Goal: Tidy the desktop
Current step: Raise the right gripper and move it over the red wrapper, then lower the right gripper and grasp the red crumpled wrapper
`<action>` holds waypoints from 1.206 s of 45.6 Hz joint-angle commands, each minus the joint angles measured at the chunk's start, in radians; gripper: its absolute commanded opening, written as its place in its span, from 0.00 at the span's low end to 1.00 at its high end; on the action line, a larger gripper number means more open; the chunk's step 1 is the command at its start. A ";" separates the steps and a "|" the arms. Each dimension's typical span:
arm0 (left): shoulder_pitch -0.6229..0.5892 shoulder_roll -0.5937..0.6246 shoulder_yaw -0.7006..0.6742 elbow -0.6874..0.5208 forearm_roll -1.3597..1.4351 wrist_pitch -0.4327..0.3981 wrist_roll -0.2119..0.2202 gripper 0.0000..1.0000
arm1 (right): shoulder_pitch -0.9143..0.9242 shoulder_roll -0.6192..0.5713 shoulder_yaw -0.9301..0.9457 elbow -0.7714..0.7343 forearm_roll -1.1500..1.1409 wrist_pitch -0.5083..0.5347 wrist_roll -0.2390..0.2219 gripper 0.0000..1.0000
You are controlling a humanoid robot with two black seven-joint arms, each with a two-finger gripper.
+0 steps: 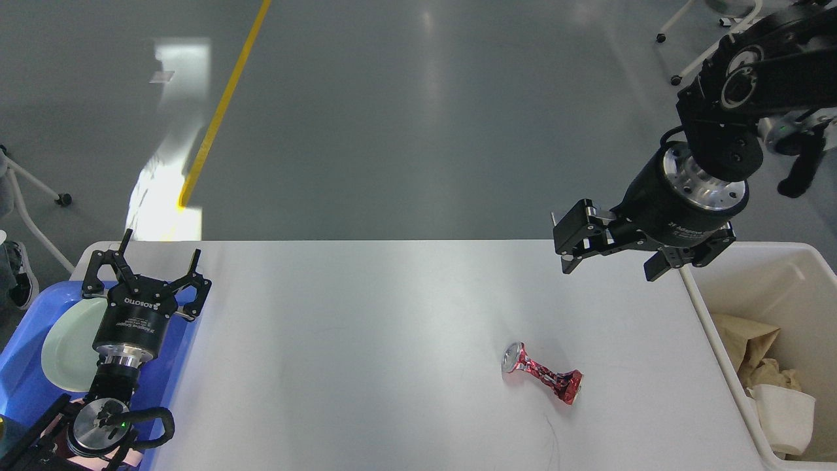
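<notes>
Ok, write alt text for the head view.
A crushed red can lies alone on the white desktop, with the open right gripper raised beyond it near a cream bin of paper waste. The open left gripper hovers over a blue tray holding a pale plate.

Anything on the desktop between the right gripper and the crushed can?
Nothing: the head view shows only bare desktop between the right gripper and the crushed red can.

"ROBOTIQ" in white on the left hand [145,270] body.
</notes>
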 commanded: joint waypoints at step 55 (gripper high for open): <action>0.000 0.000 0.000 0.000 0.000 -0.001 0.000 0.97 | -0.946 0.104 0.226 -0.453 1.262 -0.691 -0.106 0.90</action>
